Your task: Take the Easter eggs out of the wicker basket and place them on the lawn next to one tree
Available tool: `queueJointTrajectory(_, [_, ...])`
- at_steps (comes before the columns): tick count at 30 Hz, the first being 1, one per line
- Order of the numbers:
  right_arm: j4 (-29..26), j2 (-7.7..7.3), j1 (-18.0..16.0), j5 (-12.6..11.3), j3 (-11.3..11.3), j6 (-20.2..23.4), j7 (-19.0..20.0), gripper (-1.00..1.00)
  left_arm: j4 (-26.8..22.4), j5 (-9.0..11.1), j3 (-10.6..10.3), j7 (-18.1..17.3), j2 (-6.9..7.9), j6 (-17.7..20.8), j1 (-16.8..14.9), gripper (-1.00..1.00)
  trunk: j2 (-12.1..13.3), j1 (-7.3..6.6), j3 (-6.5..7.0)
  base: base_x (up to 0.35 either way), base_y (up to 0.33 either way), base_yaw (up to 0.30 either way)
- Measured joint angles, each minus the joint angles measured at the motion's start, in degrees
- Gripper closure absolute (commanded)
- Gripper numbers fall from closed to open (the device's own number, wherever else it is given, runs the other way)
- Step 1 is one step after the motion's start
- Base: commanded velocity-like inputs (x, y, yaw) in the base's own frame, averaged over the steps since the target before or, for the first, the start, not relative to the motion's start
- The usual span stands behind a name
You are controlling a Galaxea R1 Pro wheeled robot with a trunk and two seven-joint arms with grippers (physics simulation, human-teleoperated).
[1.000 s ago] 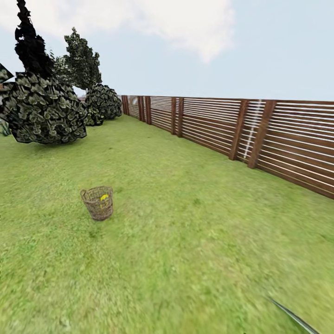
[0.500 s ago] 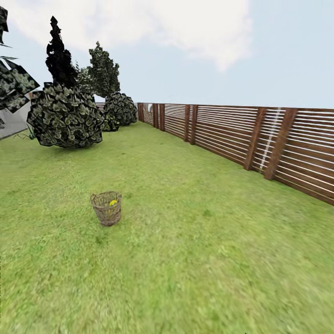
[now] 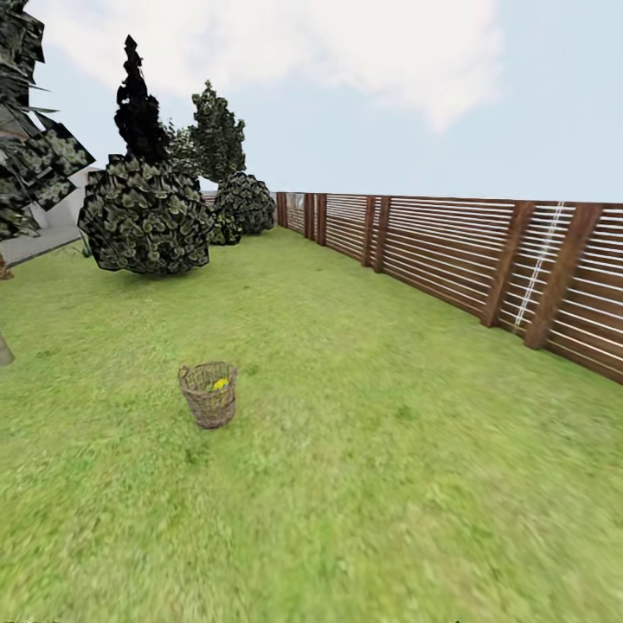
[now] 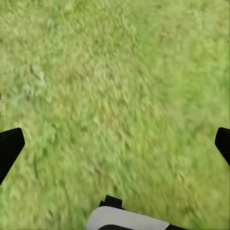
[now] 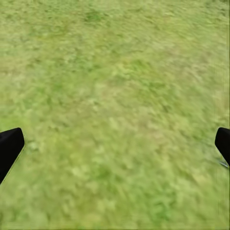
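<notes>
**Basket standing alone on the grass**

Hanging over bare lawn [image 4: 115, 96], the left gripper [image 4: 115, 143] shows its two black fingertips [image 4: 9, 148] at opposite edges of the left wrist view, spread wide with only grass between them. The right gripper [image 5: 115, 143] looks the same in the right wrist view: dark fingertips [image 5: 9, 148] far apart, nothing held, mottled green turf beneath.

From the head view, the wicker basket [image 3: 208, 395] stands upright on the lawn [image 3: 363, 484], well apart from everything else. A patch of yellow, an Easter egg [image 3: 221, 383], shows inside just below the rim; how many eggs lie there cannot be told.

Beyond the basket sits a round green-speckled bush [image 3: 145, 214], with a near-black tree [image 3: 138, 108] rising behind it and a second bush [image 3: 245, 204] farther back. To the basket's right, a brown slatted fence [image 3: 450, 255] runs away toward that far bush. Jagged leaves of a tree [image 3: 30, 156] hang left of the basket.

No writing or labels can be read anywhere.
</notes>
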Motion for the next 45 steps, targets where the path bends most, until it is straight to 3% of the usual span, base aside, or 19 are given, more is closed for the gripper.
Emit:
queueJointTrajectory(27, [0.08, 0.00, 0.00, 0.44, 0.37, 0.08, -0.01, -1.00, 0.00, -0.02, -0.03, -0.03, -0.02, 0.08, 0.02, -1.00, 0.00, 0.01, 0.00, 0.281, -0.210, 0.277])
queueJointTrajectory(45, [0.02, -0.52, 0.00, 0.17, 0.19, -0.17, -0.02, -1.00, 0.00, -0.03, -0.11, -0.03, -0.03, 0.01, -0.02, -1.00, -0.02, 0.01, 0.75, 0.125, -0.124, 0.206])
